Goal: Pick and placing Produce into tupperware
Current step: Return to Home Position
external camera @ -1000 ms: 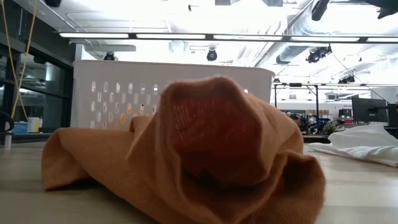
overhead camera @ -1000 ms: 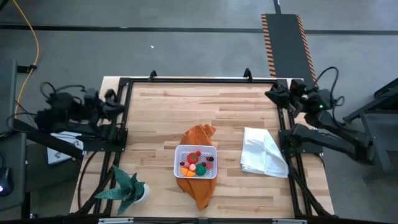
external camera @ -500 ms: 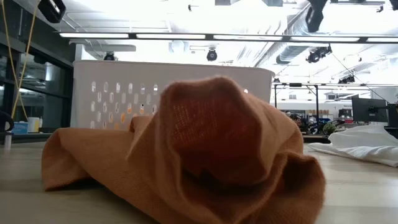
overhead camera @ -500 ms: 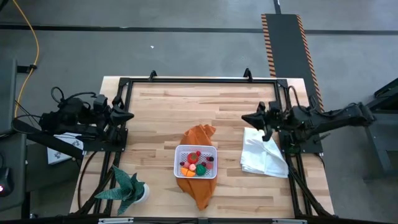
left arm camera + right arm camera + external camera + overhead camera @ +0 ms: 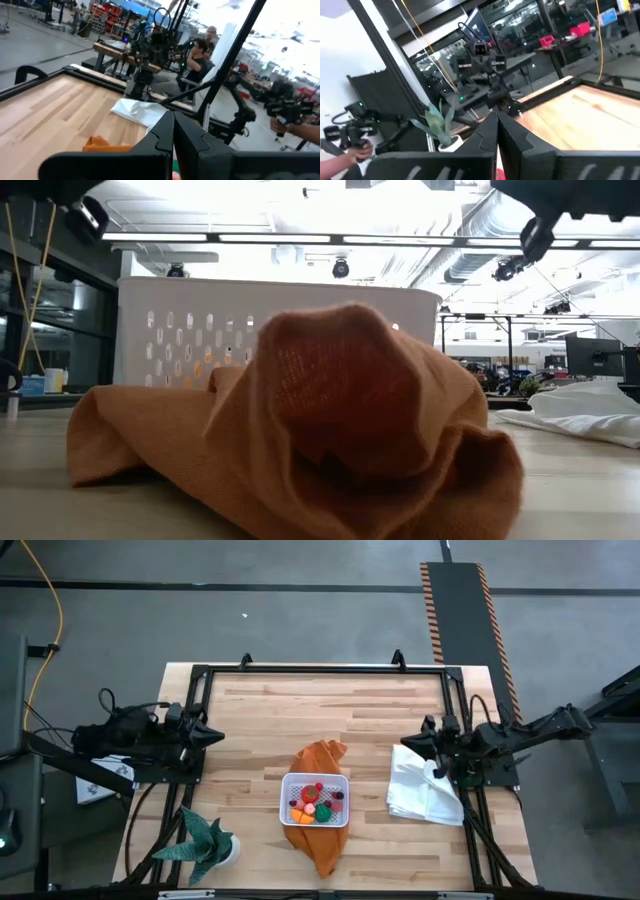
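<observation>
Both closed: left gripper (image 5: 214,737) and right gripper (image 5: 408,742); small rounded produce (image 5: 318,803) in perforated square white tupperware (image 5: 285,789).

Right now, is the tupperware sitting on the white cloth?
No, the tupperware rests on the orange cloth; the white cloth lies apart beside it.

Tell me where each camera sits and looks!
High: above, facing straight down on table; left arm, right arm show.
Low: tabletop height, facing orange cloth and tupperware; arm bits overhead.
Left wrist: on left arm, facing white cloth; left gripper shows.
Right wrist: on right arm, facing potted plant; right gripper shows.
Shared: high and low both see orange cloth.
</observation>
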{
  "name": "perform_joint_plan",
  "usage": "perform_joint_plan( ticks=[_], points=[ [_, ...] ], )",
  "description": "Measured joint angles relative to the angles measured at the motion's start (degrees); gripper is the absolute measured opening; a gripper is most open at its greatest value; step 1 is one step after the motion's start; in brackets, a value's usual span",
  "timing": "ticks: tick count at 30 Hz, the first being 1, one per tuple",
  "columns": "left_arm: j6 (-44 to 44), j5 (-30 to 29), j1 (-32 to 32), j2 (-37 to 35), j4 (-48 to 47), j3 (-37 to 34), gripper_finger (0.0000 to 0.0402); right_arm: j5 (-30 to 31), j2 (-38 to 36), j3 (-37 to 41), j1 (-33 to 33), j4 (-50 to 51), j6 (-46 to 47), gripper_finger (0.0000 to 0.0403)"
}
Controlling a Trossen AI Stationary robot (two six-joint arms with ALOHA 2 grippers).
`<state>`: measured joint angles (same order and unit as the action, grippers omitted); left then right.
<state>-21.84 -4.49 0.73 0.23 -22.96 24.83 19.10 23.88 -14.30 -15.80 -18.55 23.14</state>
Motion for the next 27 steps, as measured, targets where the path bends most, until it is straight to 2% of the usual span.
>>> perform_joint_plan(
  ticks=[8,15,27],
  points=[
    [3.42,-0.52,0.00,0.22,0.91,-2.38,0.0000,0.01,-8.26,8.58,0.01,0.20,0.35,0.0000],
    [4.36,-1.44,-0.02,0.08,6.37,-6.48,0.0000,0.22,-12.95,13.75,0.01,-0.86,-0.20,0.0000],
    [5.13,-2.63,0.00,0.15,19.96,-16.55,0.0000,2.58,-13.60,13.74,0.06,2.41,-0.68,0.0000]
  ],
)
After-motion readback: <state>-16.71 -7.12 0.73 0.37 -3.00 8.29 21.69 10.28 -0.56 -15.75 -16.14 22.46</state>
